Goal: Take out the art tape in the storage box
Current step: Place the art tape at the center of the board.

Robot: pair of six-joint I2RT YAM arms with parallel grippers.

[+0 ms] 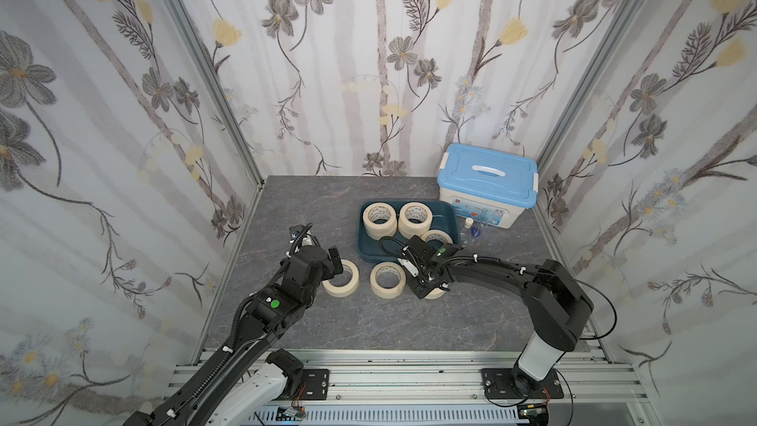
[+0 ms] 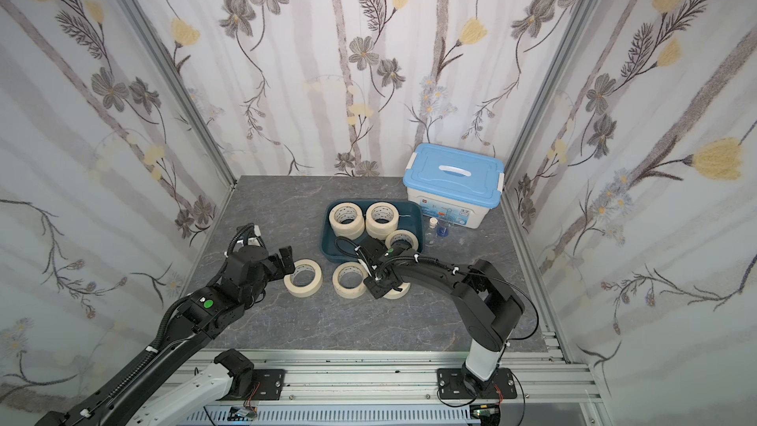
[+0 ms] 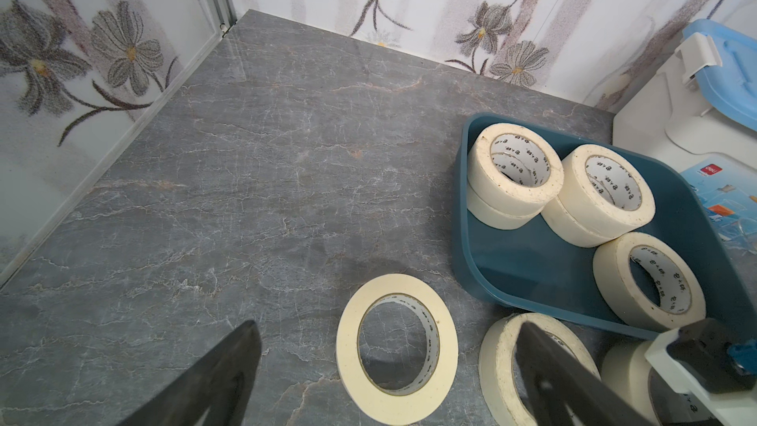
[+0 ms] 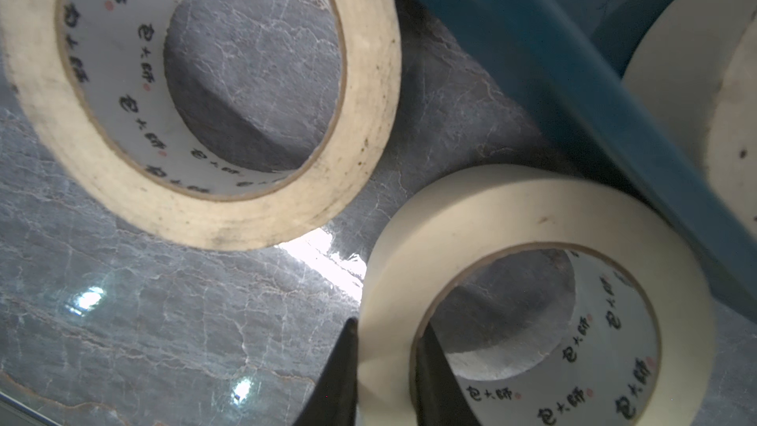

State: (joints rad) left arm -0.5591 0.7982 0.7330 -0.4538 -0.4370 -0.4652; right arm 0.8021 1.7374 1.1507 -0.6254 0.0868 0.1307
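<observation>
Tape lay in two places: five rolls of art tape inside the storage box (image 1: 443,215) and three outside it. The teal storage box sat near the middle of the grey marbled tabletop (image 1: 307,206), to the left of, and a little nearer than, the white bin with a blue lid (image 1: 487,174) in the far right corner. Inside the box, the left stack (image 1: 379,233) and the right stack (image 1: 411,232), two rolls each, stood side by side along the far wall. The single roll (image 3: 610,280) lay by the near right corner.

Three more rolls formed a row on the tabletop along the box's near side. The left fingers (image 3: 221,370) were spread wide and empty, by the left roll (image 1: 354,280) on the side facing the left edge; the wrist view showed that roll between them. The middle roll (image 1: 389,293) lay flat, touched by nothing. The right fingers (image 4: 340,374) were clamped on the wall of the held roll (image 4: 524,206), one outside and one inside the ring, just beside the box's near wall; whether it rested on the surface could not be told
</observation>
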